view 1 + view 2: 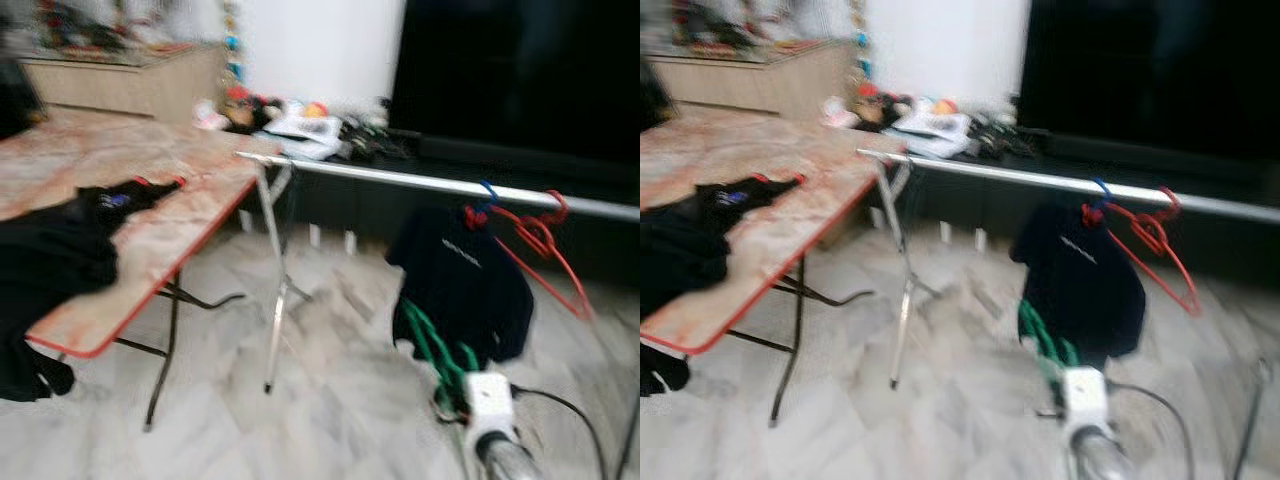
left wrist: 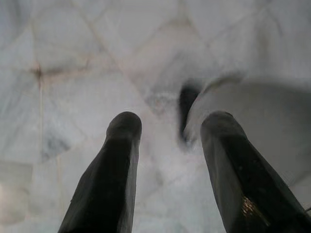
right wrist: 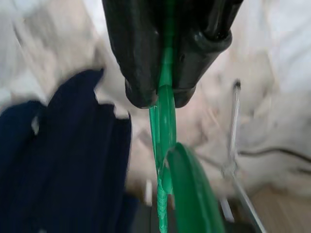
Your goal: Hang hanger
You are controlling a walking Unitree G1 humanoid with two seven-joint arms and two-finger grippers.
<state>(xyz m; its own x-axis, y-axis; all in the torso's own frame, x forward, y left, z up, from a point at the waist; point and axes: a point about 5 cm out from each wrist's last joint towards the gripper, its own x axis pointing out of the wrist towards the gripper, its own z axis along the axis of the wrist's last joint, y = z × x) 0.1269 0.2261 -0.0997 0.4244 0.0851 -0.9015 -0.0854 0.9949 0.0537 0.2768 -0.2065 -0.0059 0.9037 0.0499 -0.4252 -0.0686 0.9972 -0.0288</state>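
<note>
The right gripper (image 3: 163, 94) is pinching its two black fingers tight on a green hanger (image 3: 167, 155), whose plastic is running straight out from between the fingertips and curving away beyond them. In the head views the right arm (image 1: 492, 425) is reaching up from the lower edge, with the green hanger (image 1: 432, 345) rising from it toward a dark navy garment (image 1: 462, 280) that is hanging just beside it. That garment is hanging from a silver clothes rail (image 1: 420, 180), where a red hanger (image 1: 535, 240) is also hooked on, further along to the right. The left gripper (image 2: 170, 141) is pointing down at the pale marble floor (image 2: 87, 63), its fingers spread apart and holding nothing. To the left, a folding table (image 1: 165, 230) is carrying black clothes (image 1: 55, 250).
</note>
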